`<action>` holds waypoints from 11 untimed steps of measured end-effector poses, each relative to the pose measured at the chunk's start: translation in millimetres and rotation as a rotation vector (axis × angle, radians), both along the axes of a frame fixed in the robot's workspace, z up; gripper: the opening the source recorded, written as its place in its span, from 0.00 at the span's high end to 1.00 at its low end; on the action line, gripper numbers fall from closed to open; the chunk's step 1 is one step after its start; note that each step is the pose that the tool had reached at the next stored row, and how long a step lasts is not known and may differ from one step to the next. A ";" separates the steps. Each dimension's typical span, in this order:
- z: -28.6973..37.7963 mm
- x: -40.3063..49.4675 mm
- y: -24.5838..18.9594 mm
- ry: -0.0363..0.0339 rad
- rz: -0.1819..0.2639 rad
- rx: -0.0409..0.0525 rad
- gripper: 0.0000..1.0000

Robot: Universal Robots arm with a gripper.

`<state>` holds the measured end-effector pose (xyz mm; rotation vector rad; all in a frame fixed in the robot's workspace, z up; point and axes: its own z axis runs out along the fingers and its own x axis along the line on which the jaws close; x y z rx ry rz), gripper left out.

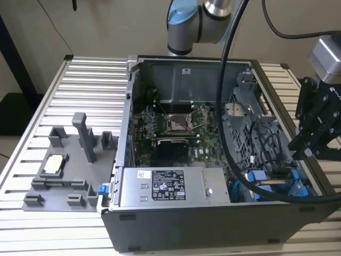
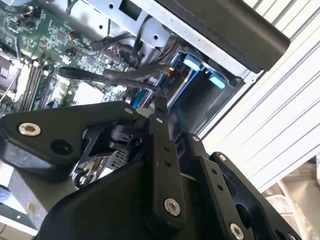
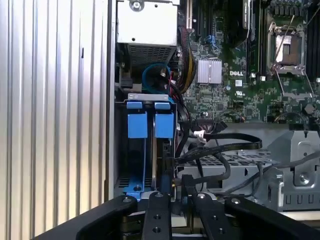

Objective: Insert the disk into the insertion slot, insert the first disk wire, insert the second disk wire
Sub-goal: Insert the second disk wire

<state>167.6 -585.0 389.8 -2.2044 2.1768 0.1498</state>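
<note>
The disk (image 1: 268, 182) sits in its bright blue carrier in the slot at the case's front corner, on the exterior view's right. Its two blue end tabs (image 3: 150, 125) stand side by side in the first wrist view, and the carrier (image 2: 200, 67) also appears in the second wrist view. My gripper (image 1: 299, 149) hangs just above that corner. Its black fingers (image 3: 158, 215) are drawn together, and a black disk wire (image 3: 220, 147) loops from the board to their tips (image 2: 157, 106). The wire's end looks pinched there, close to the disk's edge.
The open computer case (image 1: 176, 229) lies on a slatted metal table (image 1: 85, 80). Inside are the motherboard (image 1: 176, 125), a grey labelled power-supply box (image 1: 165, 186) and a metal drive cage (image 1: 248, 114) with loose black cables. A grey fixture (image 1: 64, 170) stands at the exterior view's left.
</note>
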 end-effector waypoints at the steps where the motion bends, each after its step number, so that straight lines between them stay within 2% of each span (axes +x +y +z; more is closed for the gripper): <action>1: -0.1 -0.7 0.3 -0.0014 0.000 -0.0158 0.76; 2: -0.3 -1.0 1.0 -0.0025 0.000 -0.0267 0.76; 3: -0.5 -1.3 2.2 -0.0036 0.000 -0.0311 0.76; 7: 3.2 -1.6 2.5 -0.0046 -0.001 -0.0316 0.76; 11: 3.2 -1.7 2.5 -0.0046 -0.001 -0.0294 0.76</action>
